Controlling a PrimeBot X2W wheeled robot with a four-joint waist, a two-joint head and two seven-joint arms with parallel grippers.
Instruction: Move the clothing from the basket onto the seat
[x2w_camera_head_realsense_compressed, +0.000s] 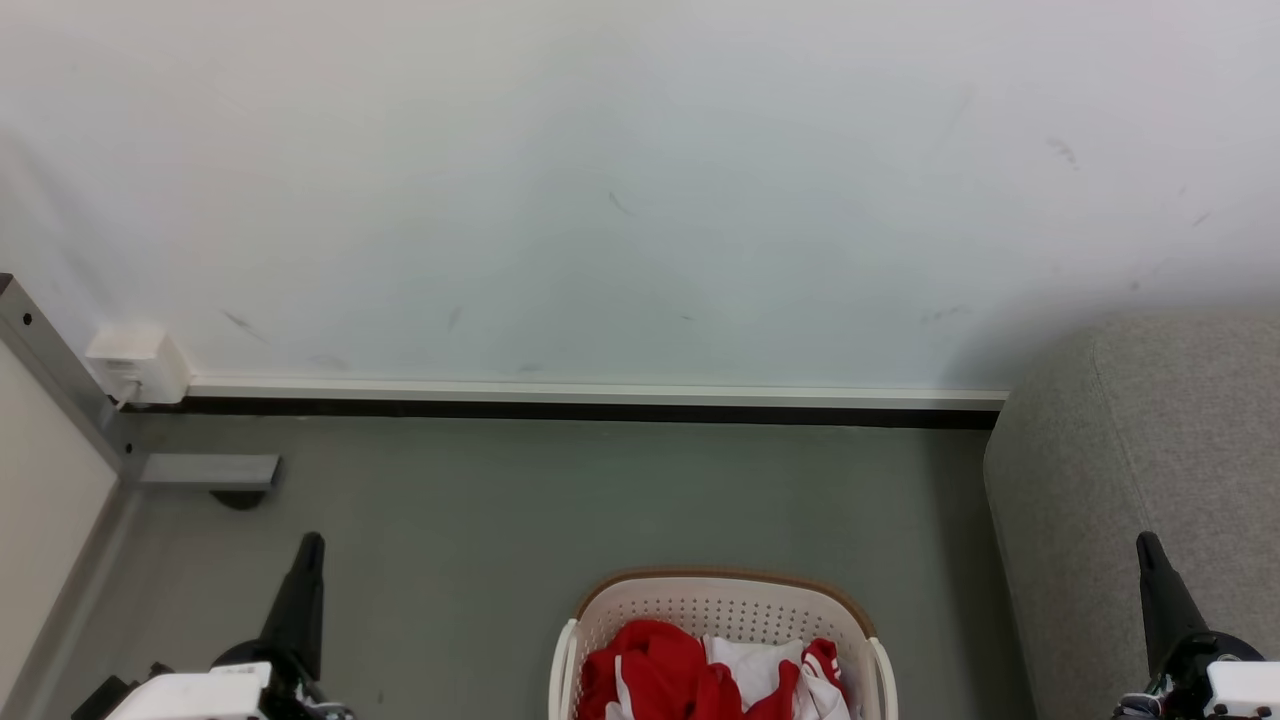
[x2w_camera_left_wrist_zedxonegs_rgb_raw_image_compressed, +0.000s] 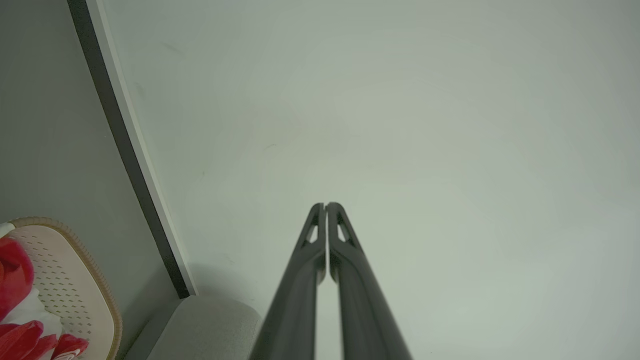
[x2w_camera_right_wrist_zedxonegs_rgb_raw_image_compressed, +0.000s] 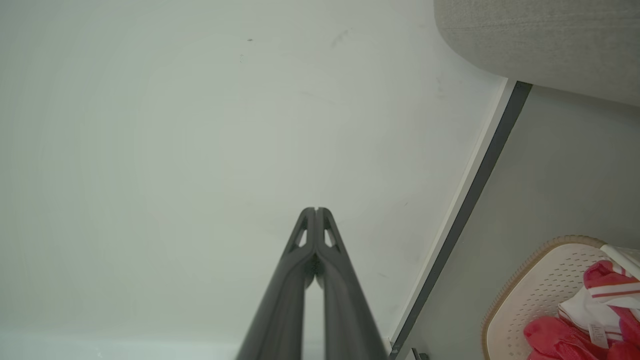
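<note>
1. The clothing (x2w_camera_head_realsense_compressed: 690, 675) lies crumpled in the basket (x2w_camera_head_realsense_compressed: 720, 582) at the bottom middle of the head view. It is between the two grippers and well apart from both.
2. The left gripper (x2w_camera_head_realsense_compressed: 310, 545) stands at the lower left of that view. Its fingers are pressed together with nothing between them, and in the left wrist view the tips meet against the bare wall (x2w_camera_head_realsense_compressed: 640, 180).
3. The right gripper (x2w_camera_head_realsense_compressed: 1146, 542) stands at the lower right, in front of the seat (x2w_camera_head_realsense_compressed: 1150, 450). Its fingers are likewise closed together on nothing.
4. The garment is a bunched heap of red folds, with a white panel in the middle and red-and-white striped trim on its right. It shows no clear long axis or heading.
5. In the right wrist view a small white label shows on the cloth.
6. The basket rests on the grey floor (x2w_camera_head_realsense_compressed: 600, 500), its rounded far end toward the wall. The bottom edge of the head view cuts off its near part.
7. The seat rises just right of the basket, and its rounded corner reaches the wall.
8. A dark baseboard (x2w_camera_head_realsense_compressed: 560, 410) runs along the foot of the wall. A small white box (x2w_camera_head_realsense_compressed: 137, 362) sits at its left end, beside a grey metal frame (x2w_camera_head_realsense_compressed: 60, 380).
</note>
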